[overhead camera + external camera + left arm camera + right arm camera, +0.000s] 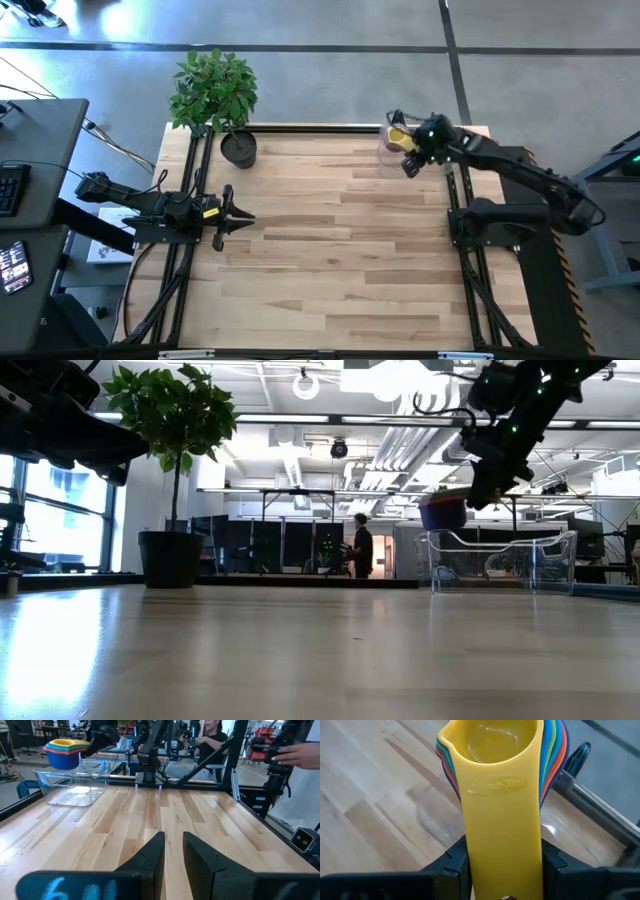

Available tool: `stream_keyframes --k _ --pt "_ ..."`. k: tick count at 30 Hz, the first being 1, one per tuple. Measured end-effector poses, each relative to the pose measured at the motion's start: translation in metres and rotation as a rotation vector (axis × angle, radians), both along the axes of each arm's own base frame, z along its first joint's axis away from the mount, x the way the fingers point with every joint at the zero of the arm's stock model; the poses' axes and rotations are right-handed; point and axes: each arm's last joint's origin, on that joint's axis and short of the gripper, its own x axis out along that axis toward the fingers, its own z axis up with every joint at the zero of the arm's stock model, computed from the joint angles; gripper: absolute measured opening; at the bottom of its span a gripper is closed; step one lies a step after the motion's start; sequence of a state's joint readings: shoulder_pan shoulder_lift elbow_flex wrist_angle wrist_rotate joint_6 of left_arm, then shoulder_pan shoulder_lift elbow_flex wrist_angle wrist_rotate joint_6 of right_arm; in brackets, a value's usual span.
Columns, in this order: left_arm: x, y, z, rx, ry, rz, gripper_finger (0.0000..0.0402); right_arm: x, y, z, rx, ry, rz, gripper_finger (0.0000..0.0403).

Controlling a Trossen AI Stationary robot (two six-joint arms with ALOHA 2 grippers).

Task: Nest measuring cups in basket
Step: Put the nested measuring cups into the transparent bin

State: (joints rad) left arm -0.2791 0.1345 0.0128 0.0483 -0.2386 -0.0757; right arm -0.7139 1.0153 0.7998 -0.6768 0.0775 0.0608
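Observation:
The measuring cups (495, 750) are nested in one stack with the yellow one on top; red, orange, green and blue rims show around it. My right gripper (410, 152) is shut on the stack and holds it over one end of the clear basket (500, 560). The basket stands at the table's far right corner. In the low view the stack (443, 512) hangs just above the basket's rim. In the left wrist view the stack (65, 750) shows above the basket (75, 785). My left gripper (235, 217) waits open at the table's left side, touching nothing. My right gripper (502, 870) pinches the stacked handles between its two fingers, and the yellow handle (502, 835) lies uppermost. One finger (455, 865) is on each side of the handles, which run along the fingers. The stack is lifted clear, level and mouth up, above the basket.
A potted plant in a black pot (238, 148) stands at the table's far left corner. Bare wooden tabletop (340, 250) lies between the two arms. People (210, 740) and equipment show in the room beyond the table.

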Motion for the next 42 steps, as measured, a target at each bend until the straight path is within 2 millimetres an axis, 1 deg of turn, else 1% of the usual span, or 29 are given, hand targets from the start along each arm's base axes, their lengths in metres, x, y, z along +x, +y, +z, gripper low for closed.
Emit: stream_keyframes --k 4,7,14,19,27,36,42 --pt "0.0 0.0 0.0 0.0 0.0 0.0 0.006 -0.013 -0.019 -0.005 0.044 -0.001 0.014 0.0121" --pt "0.0 0.0 0.0 0.0 0.0 0.0 0.006 -0.018 -0.032 -0.013 0.092 0.001 0.031 0.0121" --pt "0.0 0.0 0.0 0.0 0.0 0.0 0.006 -0.016 -0.052 -0.035 0.19 0.037 0.049 0.0121" --pt "0.0 0.0 0.0 0.0 0.0 0.0 0.006 -0.013 -0.057 -0.046 0.236 0.067 0.049 0.0121" --pt "0.0 0.0 0.0 0.0 0.0 0.0 0.006 -0.013 -0.063 -0.059 0.301 0.091 0.035 0.0121" --pt "0.0 0.0 0.0 0.0 0.0 0.0 0.006 -0.012 -0.065 -0.068 0.341 0.132 0.026 0.0121" --pt "0.0 0.0 0.0 0.0 0.0 0.0 0.006 -0.012 -0.065 -0.068 0.337 0.149 0.017 0.0154"
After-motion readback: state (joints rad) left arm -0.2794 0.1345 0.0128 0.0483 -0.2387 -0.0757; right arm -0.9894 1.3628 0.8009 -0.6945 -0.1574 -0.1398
